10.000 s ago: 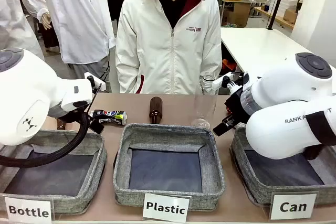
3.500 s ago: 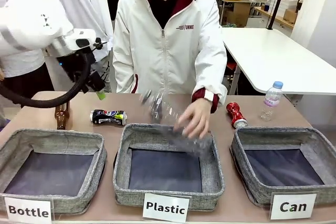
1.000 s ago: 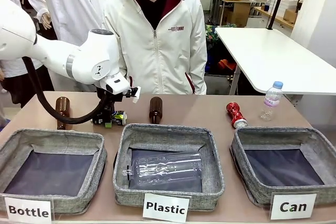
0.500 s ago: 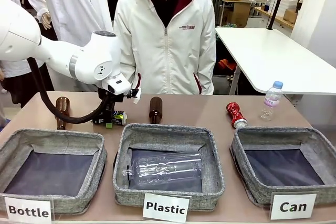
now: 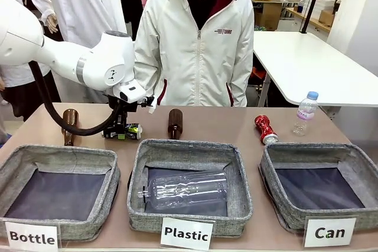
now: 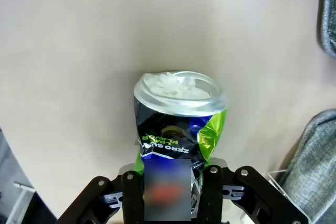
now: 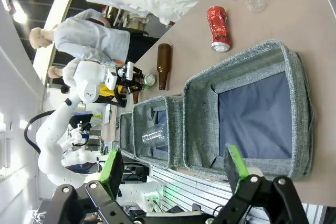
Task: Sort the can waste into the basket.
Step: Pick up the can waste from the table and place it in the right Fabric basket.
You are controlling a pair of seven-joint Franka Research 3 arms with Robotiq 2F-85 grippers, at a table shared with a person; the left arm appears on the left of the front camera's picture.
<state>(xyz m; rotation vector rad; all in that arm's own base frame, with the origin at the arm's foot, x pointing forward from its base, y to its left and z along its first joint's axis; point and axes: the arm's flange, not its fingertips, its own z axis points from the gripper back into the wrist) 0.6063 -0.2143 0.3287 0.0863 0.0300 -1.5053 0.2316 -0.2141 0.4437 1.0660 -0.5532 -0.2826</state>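
Observation:
My left gripper is down at the table's far left and shut on the crushed black can. In the left wrist view the black can, with blue, white and green print, lies on the tabletop between my left gripper's fingers, silver end pointing away. The red can lies on the table behind the basket labelled "Can" at the right. My right gripper hangs open to the right of the basket, with the red can beyond it.
The "Plastic" basket in the middle holds a clear bottle; the "Bottle" basket sits at left. Two brown bottles lie behind the baskets, and a small plastic bottle stands far right. A person stands at the far edge.
My left gripper's jaws have shut on the black can; the arm has moved down and sideways. The person has stepped slightly to the right.

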